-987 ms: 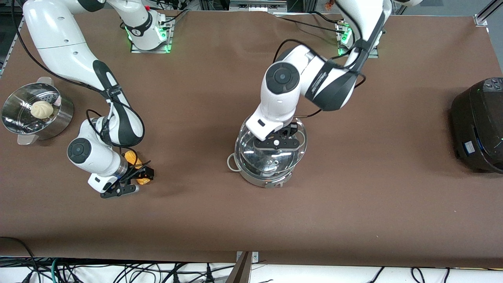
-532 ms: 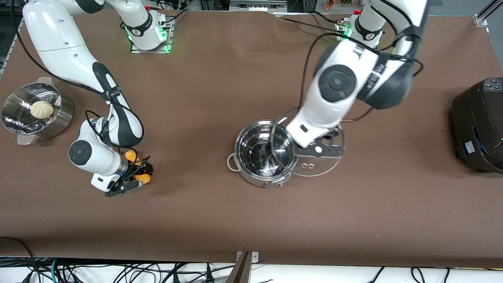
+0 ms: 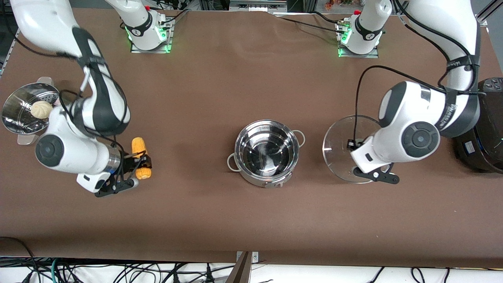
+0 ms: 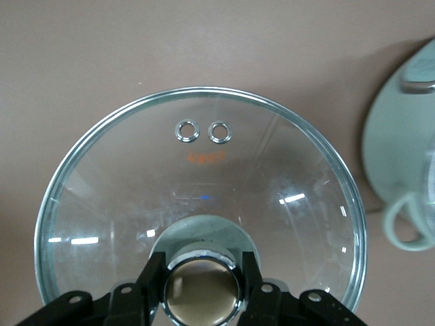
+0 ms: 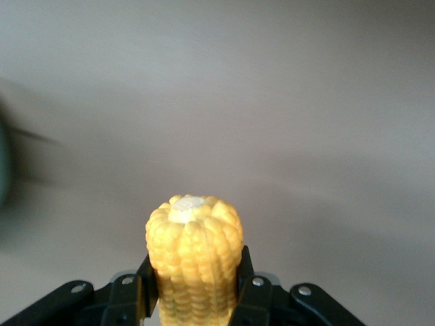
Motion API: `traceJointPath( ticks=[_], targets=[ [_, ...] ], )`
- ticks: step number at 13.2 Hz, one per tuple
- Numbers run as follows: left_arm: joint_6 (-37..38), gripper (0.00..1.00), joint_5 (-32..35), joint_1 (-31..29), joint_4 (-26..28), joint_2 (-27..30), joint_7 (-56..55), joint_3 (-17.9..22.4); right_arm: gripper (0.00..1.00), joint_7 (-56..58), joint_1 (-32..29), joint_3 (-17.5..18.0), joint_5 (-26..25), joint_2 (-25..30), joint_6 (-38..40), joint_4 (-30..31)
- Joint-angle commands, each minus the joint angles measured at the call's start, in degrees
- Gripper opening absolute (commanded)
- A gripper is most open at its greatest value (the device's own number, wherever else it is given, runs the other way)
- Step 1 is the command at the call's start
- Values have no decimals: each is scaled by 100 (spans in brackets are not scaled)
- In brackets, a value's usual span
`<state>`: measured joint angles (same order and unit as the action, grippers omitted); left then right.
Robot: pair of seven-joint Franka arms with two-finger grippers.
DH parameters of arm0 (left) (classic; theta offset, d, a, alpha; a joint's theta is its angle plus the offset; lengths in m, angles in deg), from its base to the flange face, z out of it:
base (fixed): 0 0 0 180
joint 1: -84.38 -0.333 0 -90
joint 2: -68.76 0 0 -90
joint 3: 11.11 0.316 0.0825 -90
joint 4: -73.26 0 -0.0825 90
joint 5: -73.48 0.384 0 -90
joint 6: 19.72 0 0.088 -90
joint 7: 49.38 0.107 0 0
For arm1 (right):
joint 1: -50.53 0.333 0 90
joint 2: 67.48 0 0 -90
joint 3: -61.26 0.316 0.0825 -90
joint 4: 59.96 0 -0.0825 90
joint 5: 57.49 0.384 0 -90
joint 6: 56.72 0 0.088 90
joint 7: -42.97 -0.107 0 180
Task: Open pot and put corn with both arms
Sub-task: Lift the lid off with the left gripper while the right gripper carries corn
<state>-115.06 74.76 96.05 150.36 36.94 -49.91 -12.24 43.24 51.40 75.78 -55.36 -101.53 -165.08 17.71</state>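
The steel pot (image 3: 267,151) stands open in the middle of the table, and its rim and a loop handle show in the left wrist view (image 4: 408,136). My left gripper (image 3: 363,165) is shut on the metal knob (image 4: 202,292) of the glass lid (image 3: 340,153). It holds the lid over the table beside the pot, toward the left arm's end. My right gripper (image 3: 135,167) is shut on the yellow corn cob (image 3: 138,147) and holds it above the table toward the right arm's end. The cob stands between the fingers in the right wrist view (image 5: 194,258).
A perforated steel steamer pot (image 3: 15,118) with a pale bun (image 3: 41,109) stands at the right arm's end. A large black rice cooker (image 3: 481,129) stands at the left arm's end, close to the left arm's wrist.
My left gripper lifted the lid off the pot and carried it toward the left arm's end. My right gripper rose from the table with the corn in it.
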Motion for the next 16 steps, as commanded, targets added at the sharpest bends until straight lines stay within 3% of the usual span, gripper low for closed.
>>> traceJointPath(
  ticks=[1, 2, 3, 6, 8, 10, 11, 13, 16],
  targets=[
    [-990, 21, 30, -312, 1284, 570, 569, -98, 0, -1550, 9, 812, 33, 469, 236, 55],
    [-1552, 21, 30, -444, 1786, 676, 981, -98, 0, -2165, 131, 1129, -11, 513, 236, -41],
    [-2063, 21, 30, -611, 2217, 729, 1298, -98, 0, -2780, 410, 1219, -81, 514, 236, -286],
    [-3364, 21, 21, -797, 3203, 748, 1670, -99, 0, -4539, 1518, 1176, -686, 76, 105, -1050],
    [-3964, 21, 30, -806, 3661, 739, 1679, -98, 0, -5411, 1967, 1158, -1047, -389, -176, -1482],
    [-4054, 26, 30, -867, 3724, 713, 1679, -98, 0, -5712, 2153, 1053, -1285, -715, -684, -1536],
    [-4028, 44, 30, -868, 3724, 712, 1679, -98, 0, -5748, 2197, 975, -1286, -873, -948, -1536],
    [-3975, 100, 30, -876, 3689, 747, 1680, -98, 0, -5749, 2398, 659, -1286, -1164, -1458, -1536],
    [-3319, 100, 21, -885, 3418, 1124, 1592, -107, 0, -5748, 2636, 429, -1286, -1472, -1881, -1536]
  ],
)
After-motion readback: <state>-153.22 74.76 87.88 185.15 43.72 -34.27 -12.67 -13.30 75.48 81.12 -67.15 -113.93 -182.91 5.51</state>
